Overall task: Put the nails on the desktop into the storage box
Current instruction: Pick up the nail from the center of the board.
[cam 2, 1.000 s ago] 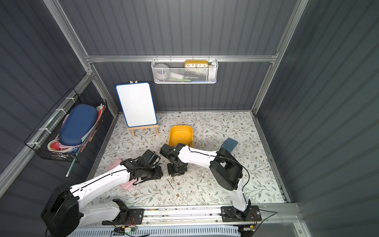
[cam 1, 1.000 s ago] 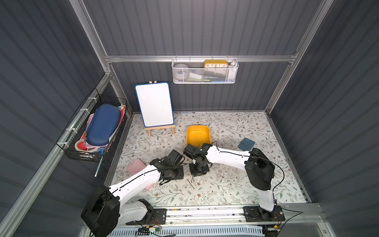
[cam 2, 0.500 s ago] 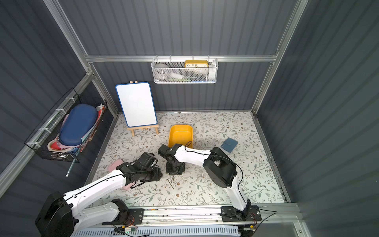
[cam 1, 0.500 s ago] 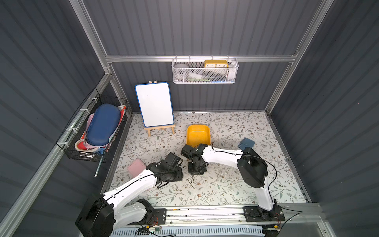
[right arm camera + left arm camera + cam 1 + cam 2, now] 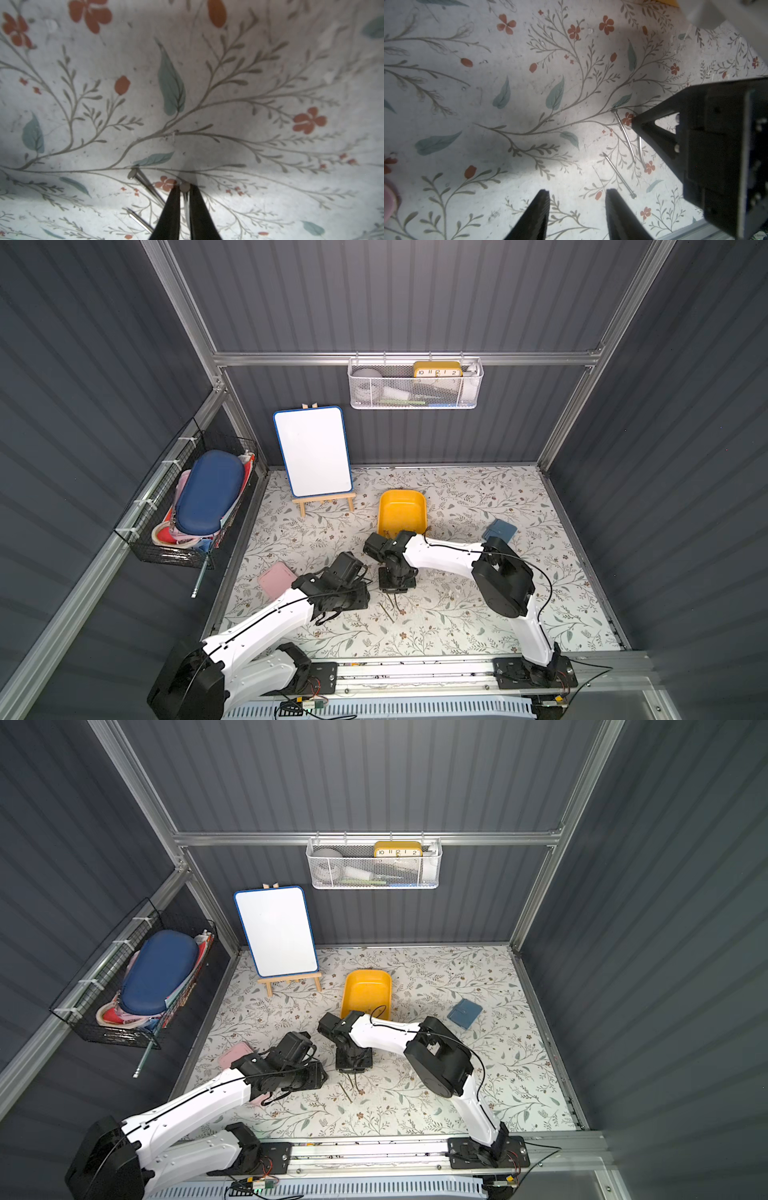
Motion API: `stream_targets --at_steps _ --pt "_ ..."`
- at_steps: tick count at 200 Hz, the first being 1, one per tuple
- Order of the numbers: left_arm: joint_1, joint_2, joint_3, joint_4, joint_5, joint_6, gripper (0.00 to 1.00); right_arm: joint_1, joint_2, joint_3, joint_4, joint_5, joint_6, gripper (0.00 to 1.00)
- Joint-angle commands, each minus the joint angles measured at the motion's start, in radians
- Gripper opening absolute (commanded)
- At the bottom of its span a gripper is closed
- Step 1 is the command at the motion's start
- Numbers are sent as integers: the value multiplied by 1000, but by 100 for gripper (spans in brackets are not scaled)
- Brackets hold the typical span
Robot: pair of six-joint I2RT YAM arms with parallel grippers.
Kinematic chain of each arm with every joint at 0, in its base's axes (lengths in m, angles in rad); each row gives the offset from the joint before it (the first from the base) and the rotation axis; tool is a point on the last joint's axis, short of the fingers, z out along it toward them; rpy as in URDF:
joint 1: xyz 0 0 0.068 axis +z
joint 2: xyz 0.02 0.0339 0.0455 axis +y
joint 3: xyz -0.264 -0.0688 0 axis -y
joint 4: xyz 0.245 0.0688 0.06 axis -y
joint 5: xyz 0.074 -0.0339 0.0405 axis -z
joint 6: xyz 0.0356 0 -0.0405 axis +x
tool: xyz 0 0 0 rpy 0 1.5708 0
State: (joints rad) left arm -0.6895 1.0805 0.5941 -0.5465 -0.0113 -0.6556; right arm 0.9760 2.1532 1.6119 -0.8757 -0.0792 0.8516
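Toward the desktop's (image 5: 478, 614) front edge, my right gripper (image 5: 185, 194) pinching a nail (image 5: 185, 187), left gripper (image 5: 577, 191) parted, empty, clock (image 5: 437, 369) numerals 10 to 2.

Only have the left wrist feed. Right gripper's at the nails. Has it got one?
Observer: Yes. The right wrist view shows the right gripper closed on one nail, its head between the tips.
Operator: Where's the storage box?
Observer: In a top view the storage box stands beyond the right gripper, toward the back wall.
Operator: Nails in it?
Observer: Its inside looks plain yellow from above; nails may be too small to tell.
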Motion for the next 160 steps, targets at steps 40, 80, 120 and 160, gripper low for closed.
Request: stream_targets --at_steps 40,80,120,160 --pt "-4 -11 -7 -19 -3 -7 49 -2 29 -15 1 13 1 2" --pt "-3 -16 -8 -21 -5 -10 49 -4 -50 -46 19 4 0 0" --pt "-2 -23 3 -29 -18 -17 49 -25 -211 -88 27 -31 -22 0" --pt "-1 -27 15 -32 -29 -22 49 -120 -326 -53 -27 -50 -85 0"
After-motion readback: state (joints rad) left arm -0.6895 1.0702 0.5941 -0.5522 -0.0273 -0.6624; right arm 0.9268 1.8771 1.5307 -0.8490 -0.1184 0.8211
